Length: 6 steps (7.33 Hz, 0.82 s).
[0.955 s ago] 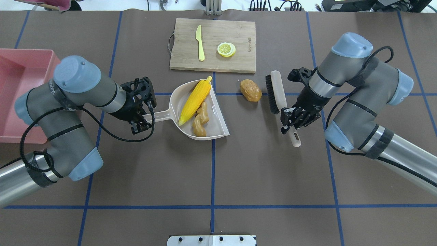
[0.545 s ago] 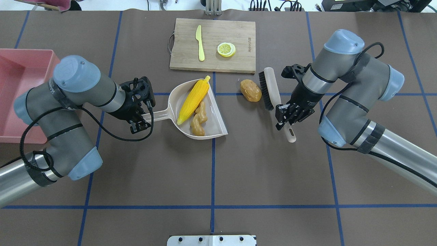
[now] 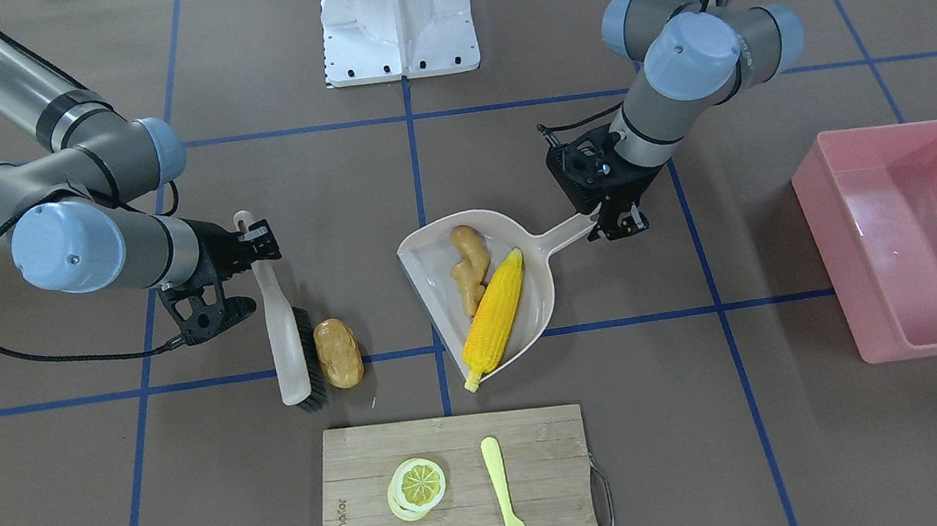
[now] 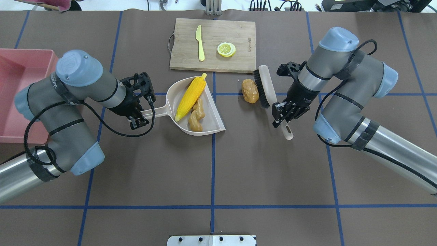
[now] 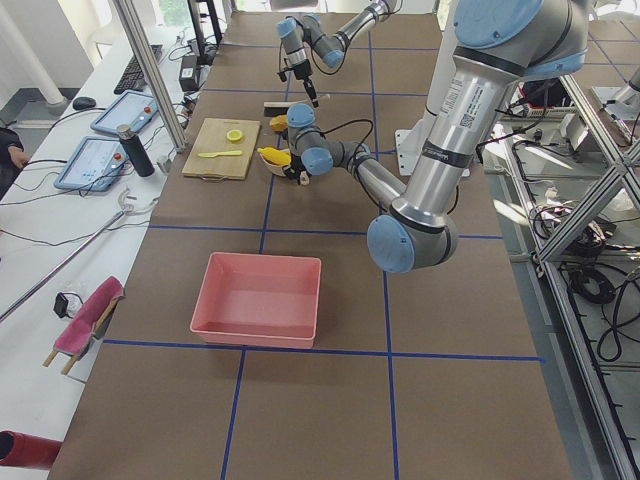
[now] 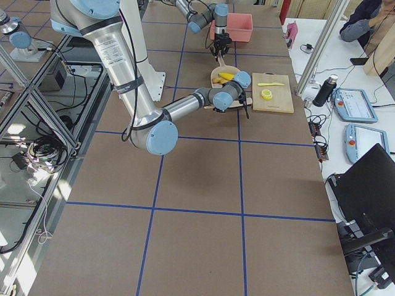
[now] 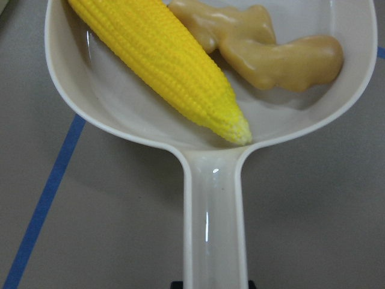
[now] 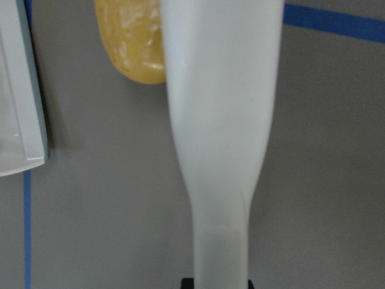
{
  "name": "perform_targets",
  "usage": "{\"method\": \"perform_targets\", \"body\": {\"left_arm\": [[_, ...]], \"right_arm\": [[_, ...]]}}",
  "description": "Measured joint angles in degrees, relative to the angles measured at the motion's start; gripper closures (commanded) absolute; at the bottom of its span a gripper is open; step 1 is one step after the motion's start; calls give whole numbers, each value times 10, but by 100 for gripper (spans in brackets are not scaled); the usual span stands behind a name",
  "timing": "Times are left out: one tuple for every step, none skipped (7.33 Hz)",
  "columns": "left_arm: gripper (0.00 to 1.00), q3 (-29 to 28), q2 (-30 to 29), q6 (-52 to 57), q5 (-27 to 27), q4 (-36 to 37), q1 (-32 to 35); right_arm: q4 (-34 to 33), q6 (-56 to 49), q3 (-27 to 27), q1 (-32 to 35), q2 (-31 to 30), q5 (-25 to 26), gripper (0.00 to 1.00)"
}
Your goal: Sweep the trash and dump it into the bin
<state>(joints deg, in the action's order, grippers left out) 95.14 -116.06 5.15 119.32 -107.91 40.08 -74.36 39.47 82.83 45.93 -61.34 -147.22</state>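
1. Bin (image 4: pixel 17 71): pink tub at the far left edge of the table, well apart from everything else. No trash lies in the part that shows.
2. Left gripper (image 4: pixel 138 119): clamped on the dustpan's handle.
3. Dustpan (image 4: pixel 212 114): flat on the table, mouth open towards the potato.
4. Corn (image 4: pixel 190 99): lies in the pan, its tip poking over the far rim. Judged risk: it slides out when the pan is lifted or tipped.
5. Ginger (image 4: pixel 195 119): lies in the pan beside the corn.
6. Potato (image 4: pixel 250 91): on the table between pan and brush, apart from the pan lip. Judged risk: being rounded, it rolls off the brush's end towards the cutting board (image 4: pixel 211 61) and misses the mouth.
7. Brush (image 4: pixel 266 83): bristles against the potato.
8. Right gripper (image 4: pixel 285 114): closed round the brush handle.

View notes: the right wrist camera shows the potato (image 8: pixel 135 51) tucked against the brush back, but no bristles. The left wrist camera shows the corn's (image 7: pixel 162 66) other end sitting at the handle neck. Only the exterior left view shows the whole bin (image 5: pixel 215 320).
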Motion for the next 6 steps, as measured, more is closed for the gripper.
{"method": "perform_targets", "body": {"left_arm": [[100,0,-5,0,0,13,0],[100,-2,-12,0,1,24,1],[100,-9,-23,0,1,32,0],[100,-21,-37,0,0,35,0],[100,-35,-54,0,0,36,-1],[100,-44,-66,0,0,37,-1]], "right_arm": [[0,-5,-8,-4,0,0,100],[0,-7,-13,-10,2,1,100],[1,-6,-14,-17,6,2,100],[1,-1,-13,-23,10,2,100],[1,8,-8,-29,13,1,100],[2,24,1,-37,15,1,100]]}}
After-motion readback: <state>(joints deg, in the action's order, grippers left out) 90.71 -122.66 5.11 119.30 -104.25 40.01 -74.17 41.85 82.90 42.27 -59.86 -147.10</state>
